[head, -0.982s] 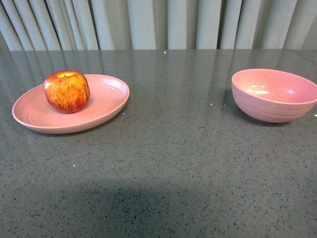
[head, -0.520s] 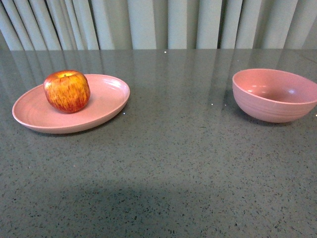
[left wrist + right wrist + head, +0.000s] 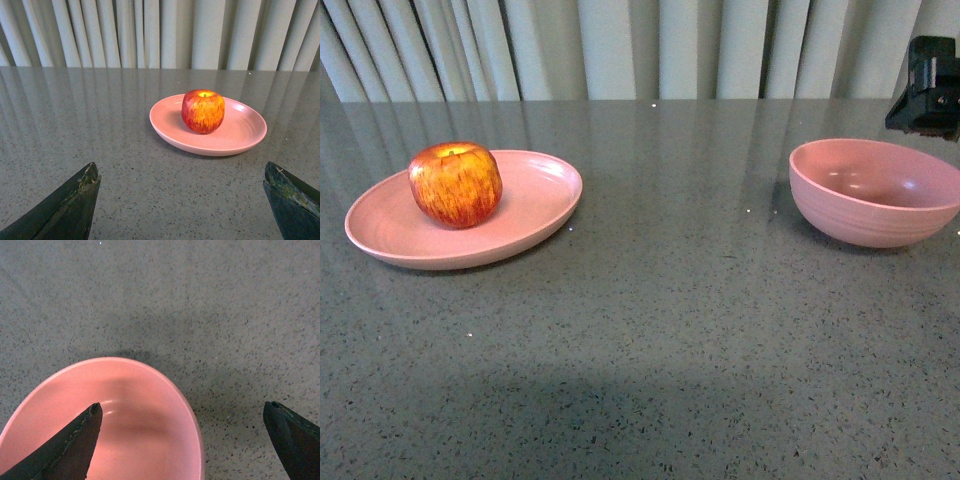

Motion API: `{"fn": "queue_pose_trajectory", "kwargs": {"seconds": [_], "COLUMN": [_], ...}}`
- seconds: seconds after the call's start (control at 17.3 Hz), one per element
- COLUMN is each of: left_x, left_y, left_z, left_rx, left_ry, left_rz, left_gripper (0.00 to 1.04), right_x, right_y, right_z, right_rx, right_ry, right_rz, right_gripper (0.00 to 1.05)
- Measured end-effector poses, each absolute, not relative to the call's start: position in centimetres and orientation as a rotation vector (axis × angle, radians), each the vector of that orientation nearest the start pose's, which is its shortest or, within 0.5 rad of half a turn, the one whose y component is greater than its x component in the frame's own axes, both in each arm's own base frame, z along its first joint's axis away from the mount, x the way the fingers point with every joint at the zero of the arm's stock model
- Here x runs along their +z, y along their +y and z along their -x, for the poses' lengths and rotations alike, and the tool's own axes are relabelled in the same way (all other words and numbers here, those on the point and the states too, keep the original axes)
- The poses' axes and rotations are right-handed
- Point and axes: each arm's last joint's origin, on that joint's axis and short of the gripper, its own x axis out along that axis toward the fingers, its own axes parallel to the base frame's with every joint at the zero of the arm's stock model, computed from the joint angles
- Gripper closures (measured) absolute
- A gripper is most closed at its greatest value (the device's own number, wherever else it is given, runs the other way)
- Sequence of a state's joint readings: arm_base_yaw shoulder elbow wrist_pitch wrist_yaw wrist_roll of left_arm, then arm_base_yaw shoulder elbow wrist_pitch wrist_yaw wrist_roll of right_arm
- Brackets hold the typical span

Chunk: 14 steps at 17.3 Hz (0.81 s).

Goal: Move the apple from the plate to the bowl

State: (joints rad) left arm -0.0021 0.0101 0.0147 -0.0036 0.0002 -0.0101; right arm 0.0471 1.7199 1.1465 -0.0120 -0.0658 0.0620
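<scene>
On the left of the grey speckled table [image 3: 670, 330], a shallow pink plate [image 3: 535, 215] with the apple [image 3: 455, 184] resting on it, stem dimple up, toward the plate's left part in the front view. Well apart on the right, the deep pink bowl [image 3: 865, 215], standing upright. Behind the table, a pale curtain [image 3: 620, 50] in folds. Just above the bowl's far right edge, a black piece of the right arm [image 3: 927, 88], clear of the rim.

From the right wrist: right fingers [image 3: 70, 445] spread wide, holding nothing, hovering over the bowl, one tip above its inside, the other above bare table beside it.

From the left wrist: left fingers [image 3: 65, 210] likewise spread wide, gripping nothing, low near the table, pointing toward the plate and apple, well short of both.
</scene>
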Motion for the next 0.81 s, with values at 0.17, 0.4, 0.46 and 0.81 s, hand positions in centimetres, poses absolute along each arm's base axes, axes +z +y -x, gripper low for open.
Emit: {"fn": "queue_pose_trajectory", "kwargs": {"seconds": [0.17,0.4,0.46,0.81], "left_x": [16.7,16.7,16.8,16.7], "left_y": [0.0,0.0,0.0,0.0], "left_z": [-9.7,-9.7,-9.7,-9.7], "left_rx": [-0.002,-0.002,-0.002,-0.002], "left_ry": [-0.001,-0.001,-0.001,-0.001], "left_rz": [0.010,0.010,0.010,0.010], "left_gripper": [0.07,0.07,0.07,0.07], "right_x": [21.3,19.4,19.1,19.0], "right_y": [2.1,1.8,1.6,1.6], "right_z": [-38.5,-39.1,-39.2,-39.1], "right_rx": [0.074,0.056,0.052,0.054], "right_ry": [0.611,0.657,0.664,0.674], "right_rz": [-0.059,-0.059,-0.062,-0.078], "right_gripper": [0.07,0.07,0.07,0.19]}}
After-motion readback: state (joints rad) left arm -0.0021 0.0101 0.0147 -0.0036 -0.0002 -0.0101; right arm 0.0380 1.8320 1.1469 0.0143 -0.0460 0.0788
